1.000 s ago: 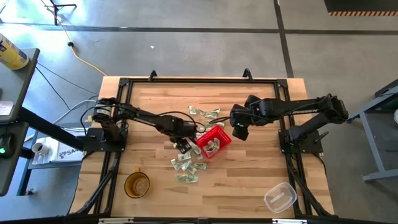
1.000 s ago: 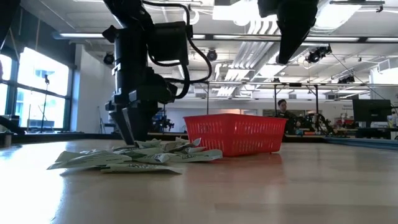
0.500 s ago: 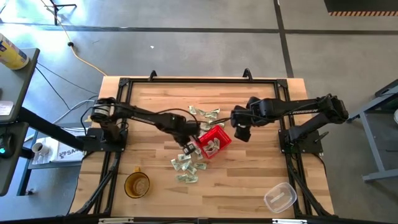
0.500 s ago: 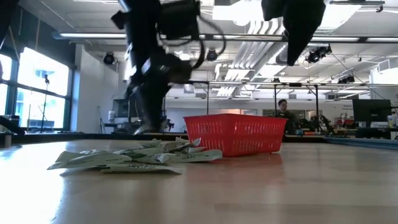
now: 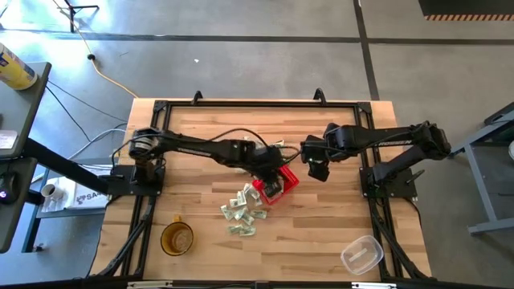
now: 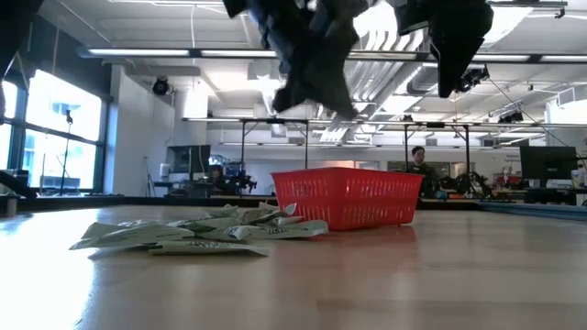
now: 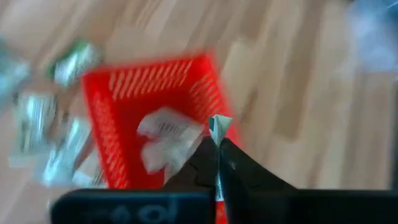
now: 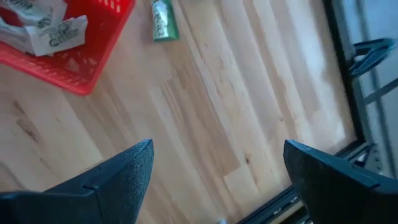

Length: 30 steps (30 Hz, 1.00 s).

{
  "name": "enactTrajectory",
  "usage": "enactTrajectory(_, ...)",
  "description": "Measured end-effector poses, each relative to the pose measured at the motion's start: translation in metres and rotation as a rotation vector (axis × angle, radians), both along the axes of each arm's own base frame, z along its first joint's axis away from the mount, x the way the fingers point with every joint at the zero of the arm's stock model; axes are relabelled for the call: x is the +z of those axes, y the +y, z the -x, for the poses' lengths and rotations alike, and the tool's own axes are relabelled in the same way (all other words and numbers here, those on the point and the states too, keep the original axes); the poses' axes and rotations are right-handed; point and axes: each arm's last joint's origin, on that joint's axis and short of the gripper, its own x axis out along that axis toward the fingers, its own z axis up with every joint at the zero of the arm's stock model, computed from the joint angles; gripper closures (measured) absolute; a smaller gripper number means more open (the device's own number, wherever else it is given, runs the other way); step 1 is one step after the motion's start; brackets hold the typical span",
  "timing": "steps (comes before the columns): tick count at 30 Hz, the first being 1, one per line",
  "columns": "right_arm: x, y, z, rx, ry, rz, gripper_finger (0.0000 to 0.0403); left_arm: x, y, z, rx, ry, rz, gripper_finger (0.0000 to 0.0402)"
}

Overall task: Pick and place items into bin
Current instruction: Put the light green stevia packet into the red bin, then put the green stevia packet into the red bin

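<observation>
Left gripper [image 7: 217, 146] held above the red basket [image 5: 277, 183], fingers pressed together on one small packet [image 7: 219, 125], whose pale corner sticks out past the fingertips. Inside the red basket, a couple of pale green-and-white packets [image 7: 165, 138] lying on the floor of it. Red basket sits on the wooden surface [image 5: 201, 136] about mid-width, shown in the low view [image 6: 353, 198] standing flat with its perforated wall facing the camera. Loose pile of packets [image 5: 243, 211] spread on the surface just beside the red basket, on its near side toward the amber cup [image 5: 177, 238]; same pile seen in the low view [image 6: 197, 231] flat and overlapping. A few more packets [image 5: 277, 146] on the far side of the red basket, partly hidden under the left arm. One green packet [image 8: 163, 20] lying alone just outside the red basket's rim in the right wrist view. Right gripper [image 8: 217, 174] hangs above bare wood just beside the red basket, on the side away from the left arm, fingers spread wide and holding nothing. Clear plastic container [image 5: 361, 254] well apart from the red basket, near the surface's corner
</observation>
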Motion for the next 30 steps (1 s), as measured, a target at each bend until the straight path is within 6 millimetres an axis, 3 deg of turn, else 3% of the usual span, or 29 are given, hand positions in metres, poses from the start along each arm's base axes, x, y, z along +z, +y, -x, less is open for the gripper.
enactTrajectory(3, 0.000, -0.005, -0.002, 0.008, -0.009, -0.030, 0.0054, -0.016, -0.005, -0.004, 0.027, 0.051, 0.005, 0.0270)
enactTrajectory(6, 0.000, -0.011, -0.004, 0.016, -0.022, -0.033, 0.0054, -0.019, -0.009, 0.001, 0.054, 0.116, 0.031, 0.0178)
enactTrajectory(9, 0.001, -0.019, -0.009, 0.041, -0.076, -0.061, 0.0054, -0.002, -0.012, 0.014, 0.064, 0.132, -0.001, 0.0107)
enactTrajectory(12, 0.002, -0.029, -0.015, 0.075, -0.137, -0.086, 0.0054, 0.024, -0.022, 0.030, 0.077, 0.095, -0.086, 0.0066)
enactTrajectory(14, 0.003, -0.038, -0.018, 0.093, -0.174, -0.100, 0.0054, 0.035, -0.030, 0.041, 0.052, 0.106, -0.110, 0.0052)
enactTrajectory(19, -0.005, -0.071, -0.026, 0.154, -0.321, -0.177, 0.0054, 0.055, -0.051, 0.089, 0.092, 0.149, -0.167, 0.0048)
enactTrajectory(24, -0.052, -0.099, -0.027, 0.244, -0.483, -0.289, 0.0054, 0.057, -0.059, 0.141, 0.219, 0.109, -0.048, 0.0060)
enactTrajectory(27, -0.082, -0.111, -0.030, 0.166, -0.523, -0.187, 0.0054, 0.055, -0.058, 0.161, 0.297, 0.047, 0.043, 0.0061)
enactTrajectory(30, -0.100, -0.119, -0.037, 0.092, -0.540, -0.083, 0.0054, 0.048, -0.056, 0.173, 0.340, 0.044, 0.122, 0.0058)
